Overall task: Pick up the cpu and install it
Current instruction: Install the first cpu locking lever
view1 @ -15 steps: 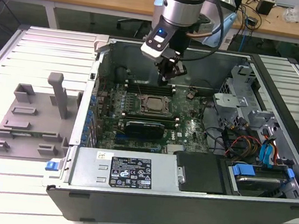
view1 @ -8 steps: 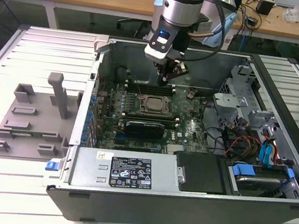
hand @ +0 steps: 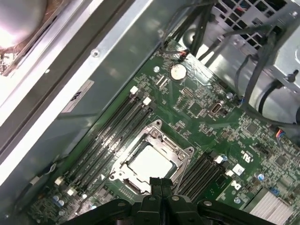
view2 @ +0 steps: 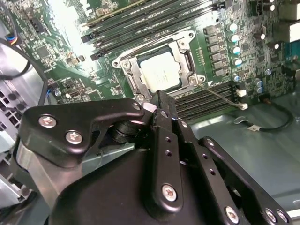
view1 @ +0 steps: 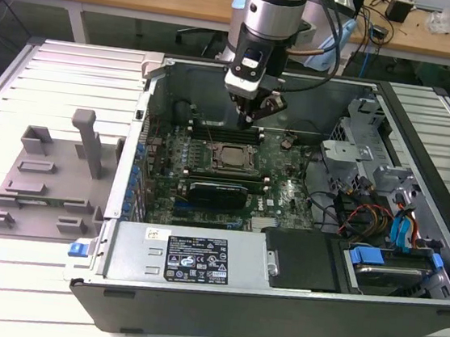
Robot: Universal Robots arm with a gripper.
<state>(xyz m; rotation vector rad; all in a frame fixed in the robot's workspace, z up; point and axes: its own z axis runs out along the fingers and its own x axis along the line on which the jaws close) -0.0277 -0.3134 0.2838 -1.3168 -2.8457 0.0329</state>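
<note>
The cpu point(view1: 230, 156) lies flat in the motherboard socket inside the open computer case, its pale silver top showing within the metal frame. It shows in both wrist views point(view2: 159, 71) point(hand: 150, 164). My gripper point(view1: 247, 122) hangs just above the socket, toward the case's back wall. Its black fingers point(hand: 157, 183) are pressed together with nothing between them, and their tips point(view2: 162, 101) stand over the socket's edge, apart from the chip.
A grey plastic holder tray point(view1: 46, 172) sits on the slatted table at the exterior view's left. Memory slots point(hand: 112, 136) flank the socket. The case's back wall point(view1: 300, 83), a drive cage point(view1: 365, 152), cables point(view1: 370, 217) and the power supply point(view1: 191, 256) ring the board.
</note>
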